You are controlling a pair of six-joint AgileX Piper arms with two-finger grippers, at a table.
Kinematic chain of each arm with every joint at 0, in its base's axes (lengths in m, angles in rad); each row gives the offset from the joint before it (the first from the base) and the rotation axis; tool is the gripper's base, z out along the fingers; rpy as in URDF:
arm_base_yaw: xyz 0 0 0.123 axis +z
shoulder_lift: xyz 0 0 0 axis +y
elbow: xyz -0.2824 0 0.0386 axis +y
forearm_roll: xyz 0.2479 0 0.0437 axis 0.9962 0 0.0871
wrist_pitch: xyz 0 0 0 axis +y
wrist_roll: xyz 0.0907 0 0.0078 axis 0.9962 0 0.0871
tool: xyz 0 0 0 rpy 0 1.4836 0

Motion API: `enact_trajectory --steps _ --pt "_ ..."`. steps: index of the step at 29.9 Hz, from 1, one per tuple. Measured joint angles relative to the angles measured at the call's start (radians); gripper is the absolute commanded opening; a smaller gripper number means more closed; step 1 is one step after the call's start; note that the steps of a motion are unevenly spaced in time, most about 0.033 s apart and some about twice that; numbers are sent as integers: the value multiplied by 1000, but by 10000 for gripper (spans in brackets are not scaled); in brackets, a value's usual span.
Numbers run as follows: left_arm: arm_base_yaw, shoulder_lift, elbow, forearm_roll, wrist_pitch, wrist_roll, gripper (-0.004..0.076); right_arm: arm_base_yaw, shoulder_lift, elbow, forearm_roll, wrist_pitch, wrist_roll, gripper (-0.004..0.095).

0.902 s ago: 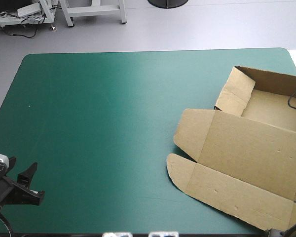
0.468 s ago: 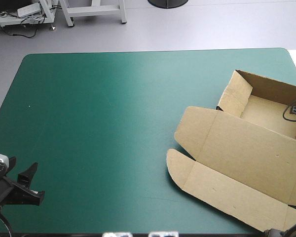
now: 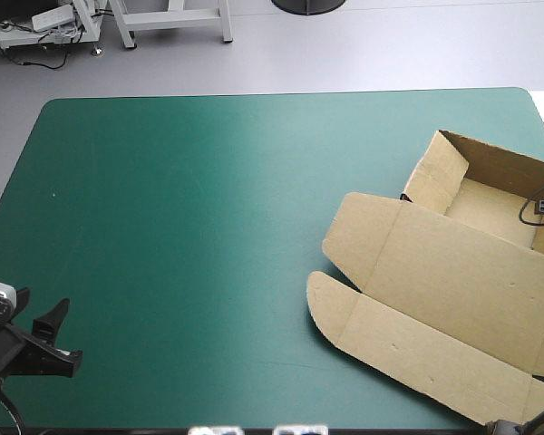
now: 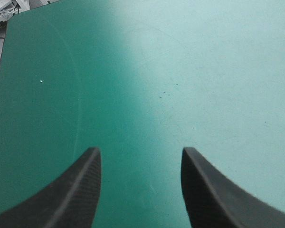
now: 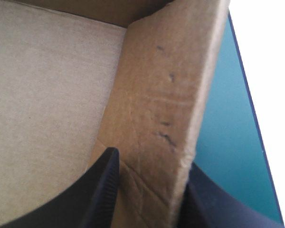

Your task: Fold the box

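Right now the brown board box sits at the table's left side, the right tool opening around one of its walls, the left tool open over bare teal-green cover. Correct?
No: the brown board box lies at the table's right side, as the high view shows. The rest holds: right tool opening around a wall, left tool open over teal-green cover.

Teal-green table cover, grey floor beyond

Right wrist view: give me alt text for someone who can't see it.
The black jaws are partly open around a raised side wall of the brown box, one jaw inside it and one outside. The box's bare floor lies on the inner side; a strip of teal-green cover shows beyond the wall.
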Motion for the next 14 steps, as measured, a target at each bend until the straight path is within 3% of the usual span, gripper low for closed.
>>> enact_trajectory --steps 9,11,14 --pt "0 0 0 0 1 0 369 0 -50 -209 11 178 0 344" --pt "0 0 0 0 -1 0 369 0 -84 -274 29 217 0 307" --pt "0 0 0 0 -14 0 369 0 -150 -356 88 270 5 165"
